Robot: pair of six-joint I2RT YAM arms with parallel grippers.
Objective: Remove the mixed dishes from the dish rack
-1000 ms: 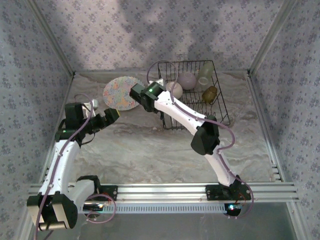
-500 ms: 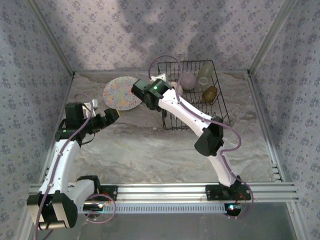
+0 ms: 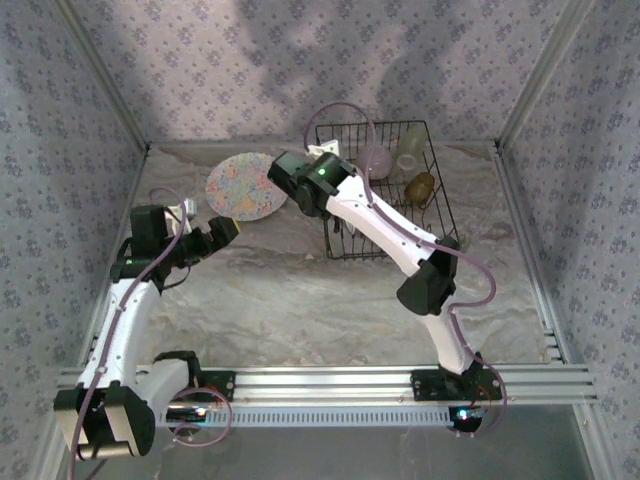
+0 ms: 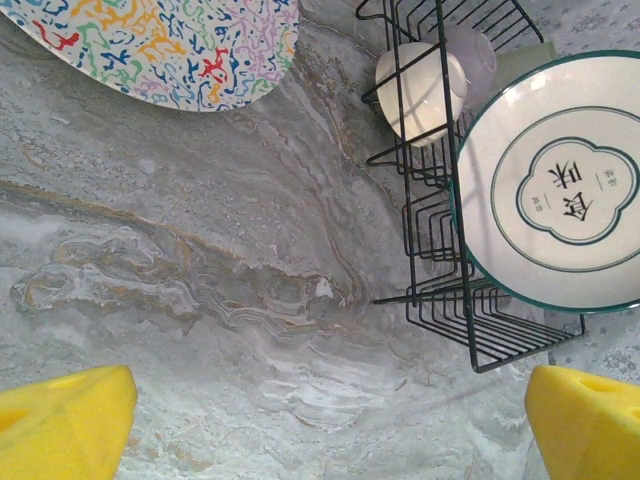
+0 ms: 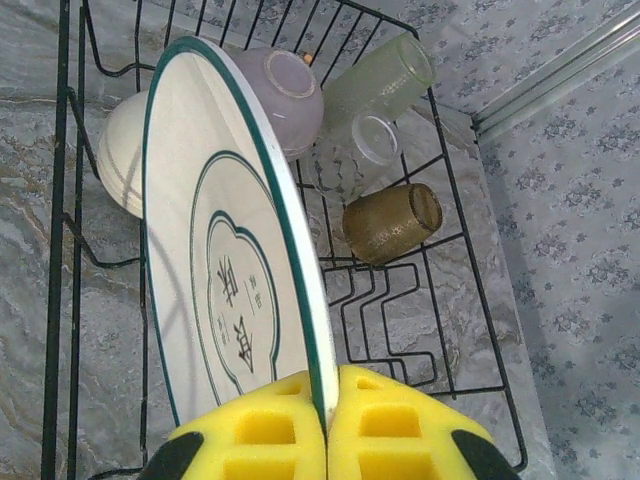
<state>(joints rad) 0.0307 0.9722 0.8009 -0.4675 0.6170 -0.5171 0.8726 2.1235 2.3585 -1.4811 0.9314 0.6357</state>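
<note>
My right gripper [image 5: 325, 395] is pinching the rim of the white plate [image 5: 230, 290], one yellow pad on each side of its dark green edge. From my right wrist the plate looks like a narrow ellipse. It stands on edge over the left part of the dish rack [image 5: 62, 200], with its long axis running from my fingers up toward the rack's far wall. Its printed face is turned left. I cannot tell whether its lower edge touches the rack floor.

This view also takes in what lies past the plate. The lilac bowl [image 5: 287, 85] is at the far end with its base ring toward me. The cream cup [image 5: 118, 165] is just left of the plate. A clear glass [image 5: 385, 85] is tipped over, and an amber cup [image 5: 392, 222] lies on its side with its mouth toward the right wall.

My left wrist sees the same plate nearly face-on, its right side cut off by the picture's edge, with green rings around a lobed medallion. It also sees the squiggle plate [image 4: 150, 40] lying flat on the marble table [image 4: 200, 250], apart from the rack.

From above, the rack sits at the back right and the squiggle plate lies to its left. My left gripper [image 3: 225, 232] hovers over bare table with its fingers spread wide and nothing between them.
</note>
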